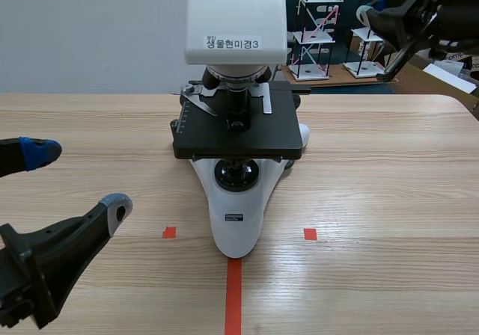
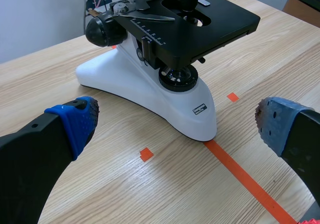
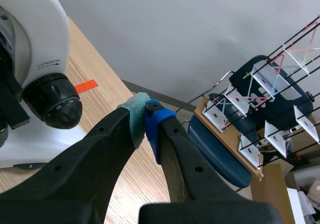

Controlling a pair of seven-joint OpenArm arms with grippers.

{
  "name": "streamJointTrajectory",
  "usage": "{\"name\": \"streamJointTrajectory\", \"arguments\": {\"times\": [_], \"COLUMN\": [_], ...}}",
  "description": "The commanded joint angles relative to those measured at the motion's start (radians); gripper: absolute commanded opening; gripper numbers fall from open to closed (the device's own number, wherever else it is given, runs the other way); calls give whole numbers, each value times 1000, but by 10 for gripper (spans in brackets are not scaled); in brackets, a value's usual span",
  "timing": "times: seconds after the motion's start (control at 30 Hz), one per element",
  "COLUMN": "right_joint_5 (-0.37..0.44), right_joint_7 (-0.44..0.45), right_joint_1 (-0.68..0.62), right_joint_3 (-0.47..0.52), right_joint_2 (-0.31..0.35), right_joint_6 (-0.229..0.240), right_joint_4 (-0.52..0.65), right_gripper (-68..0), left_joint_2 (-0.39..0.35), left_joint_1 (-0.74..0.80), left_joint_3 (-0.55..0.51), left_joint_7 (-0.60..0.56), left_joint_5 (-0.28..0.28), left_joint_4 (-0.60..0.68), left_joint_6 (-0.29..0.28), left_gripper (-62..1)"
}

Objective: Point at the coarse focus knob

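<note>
Two views show a black, round, ribbed coarse focus knob low on the column of the white-bodied microscope [image 1: 236,223], one knob on each side. The microscope stands mid-table on the pale wooden table [image 1: 389,200], behind its flat black stage [image 1: 239,137]. The right-side coarse focus knob [image 3: 52,100] lies ahead of and beside the right gripper [image 3: 146,118]. It looks like a wide grooved ring with a smaller, white-graduated dial at its centre. That inner dial is probably the fine focus, so the outer ring is the target. The left-side twin [image 2: 102,30] is glossy and dark, tucked under the far left corner of the stage.

I judge the knob to be hard, stiff plastic fixed to a heavy, stable stand. It will not give or slide, but it will turn under a sideways push and shift the stage. The grooved rim is where one would take hold of it. Pointing needs no hold, so a closed fingertip aimed at that rim, stopping just short of it, seems safest. The lenses above are fragile and the stage clips are thin.

The right gripper is raised at the far right, apart from the microscope, with its pads pressed together on nothing. The left gripper [image 1: 81,178] sits low at the near left, well apart from the microscope, with its jaws spread wide and nothing between them.
</note>
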Motion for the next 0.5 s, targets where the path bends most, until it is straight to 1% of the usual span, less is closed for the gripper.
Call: {"name": "streamJointTrajectory", "arguments": {"times": [0.0, 0.13, 0.23, 0.37, 0.47], "right_joint_5": [3, -4, -5, -8, -9], "right_joint_7": [14, 3, -7, -16, -23], "right_joint_1": [46, 114, 147, 153, 152], "right_joint_3": [-17, -100, -145, -161, -162], "right_joint_2": [-6, -35, -56, -76, -89], "right_joint_6": [-7, -6, -6, -2, 22], "right_joint_4": [-9, -58, -79, -82, -82], "right_gripper": [-664, -664, -664, -664, -664], "left_joint_2": [8, 8, 8, 8, 8], "left_joint_1": [2, 2, 2, 2, 2], "left_joint_3": [-3, -3, -3, -3, -3], "left_joint_7": [-15, -15, -15, -16, -18], "left_joint_5": [-10, -10, -10, -10, -10], "left_joint_4": [14, 14, 14, 14, 14], "left_joint_6": [-1, -1, -1, -1, -1], "left_gripper": [14, 14, 14, 14, 14]}}
